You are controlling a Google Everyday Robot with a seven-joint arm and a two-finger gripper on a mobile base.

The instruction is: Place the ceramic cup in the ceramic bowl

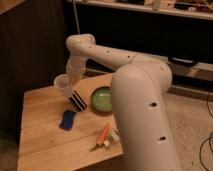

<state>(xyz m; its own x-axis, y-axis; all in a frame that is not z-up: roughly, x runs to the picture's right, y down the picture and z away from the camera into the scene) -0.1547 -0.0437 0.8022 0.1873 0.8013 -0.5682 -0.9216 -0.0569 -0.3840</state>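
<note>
The gripper (71, 83) is shut tight on the rim of the ceramic cup (64, 86) and holds it up in the air above the wooden table (40, 135). The ceramic bowl (101, 98) sits on the table, off to the side of the cup. To do this well, the arm should slide across until the cup hangs over the bowl's middle, go down slowly, then let go.

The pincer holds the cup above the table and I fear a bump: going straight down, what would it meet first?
Probably the black striped object, just below the ceramic cup held by the pincer; depth is unclear.
</note>
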